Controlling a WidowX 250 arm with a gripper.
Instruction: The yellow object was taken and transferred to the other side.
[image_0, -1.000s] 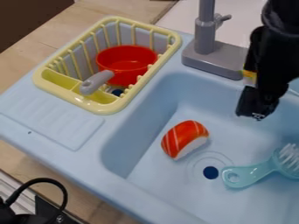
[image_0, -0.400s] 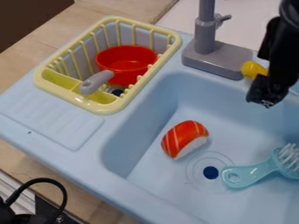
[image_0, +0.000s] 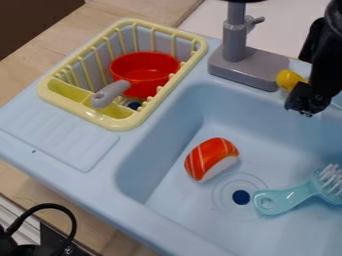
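1. The yellow object (image_0: 290, 78) is at the sink's back rim, just beside the grey tap's (image_0: 235, 42) base; its rounded end faces the tap, in view left and slightly up.
2. Its visible part slants down to the right, behind the claw (image_0: 307, 105); the hidden part leaves its full long axis uncertain.
3. I cannot tell how far open the claw is, or whether it has hold of the yellow object.
4. The surface is a light-blue toy sink unit (image_0: 53, 132) on a wooden desk (image_0: 100, 22).
5. The yellow rack (image_0: 50, 92) holds a red pot (image_0: 143, 82); in the basin (image_0: 287, 145) lie toy sushi (image_0: 210, 159) and a teal brush (image_0: 294, 196).
6. Around it: a dark brown area upper left, a pale surface behind the tap, and a black cable (image_0: 67, 212) lower left.
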